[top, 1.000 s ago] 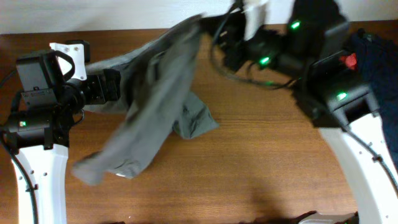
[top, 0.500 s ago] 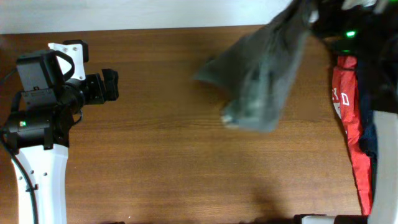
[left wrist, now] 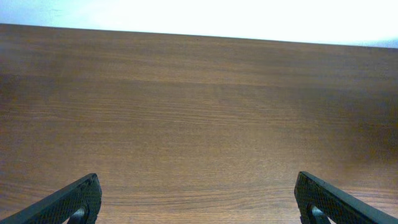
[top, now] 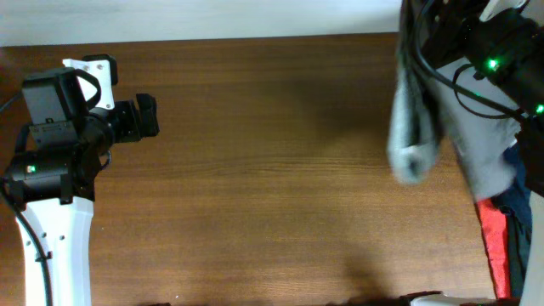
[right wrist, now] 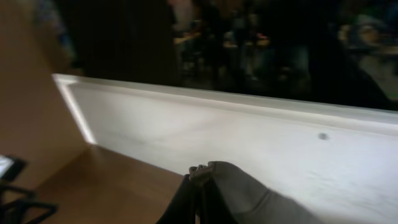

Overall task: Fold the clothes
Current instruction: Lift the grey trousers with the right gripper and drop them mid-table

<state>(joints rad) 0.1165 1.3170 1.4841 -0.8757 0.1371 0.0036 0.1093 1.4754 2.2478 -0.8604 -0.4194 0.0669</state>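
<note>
Two arms, one load | right gripper [right wrist: 194, 202] pinched shut on the plain grey-olive cotton shorts [top: 414, 127] | shorts dangle above the brown wooden table's [top: 272, 187] right edge, likely to shake them straight | left gripper [top: 150, 116] spread wide, empty, probably parked clear.

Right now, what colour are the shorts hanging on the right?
The shorts are plain grey-olive, with no pattern; the overhead view shows them best.

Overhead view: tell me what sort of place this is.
Probably a robot workbench in a lab or test room: a bare wooden table against a pale wall, a left arm and right arm flanking it, and grey shorts hanging near a red garment.
</note>
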